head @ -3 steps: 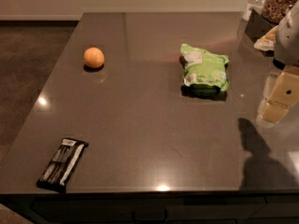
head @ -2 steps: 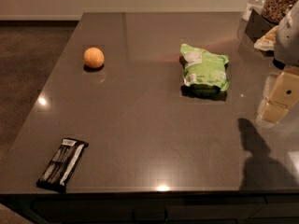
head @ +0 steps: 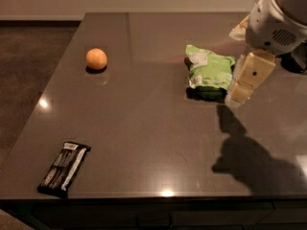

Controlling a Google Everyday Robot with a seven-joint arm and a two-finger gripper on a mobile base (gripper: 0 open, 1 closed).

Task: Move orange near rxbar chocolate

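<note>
The orange (head: 96, 59) is small and round and sits on the dark table (head: 144, 128) at the far left. The rxbar chocolate (head: 64, 168), a flat black wrapper with white lettering, lies near the front left corner, far from the orange. My gripper (head: 240, 92) hangs above the table at the right, just to the right of the green bag, with its cream fingers pointing down. It is well away from both the orange and the bar.
A bright green bag (head: 209, 71) with white labels lies right of centre, next to my gripper. The arm's white housing (head: 278, 18) fills the upper right corner. The table's left edge drops to dark carpet (head: 29, 61).
My arm and gripper have moved left, toward the green bag. The orange, bar and bag have not moved on the table.
</note>
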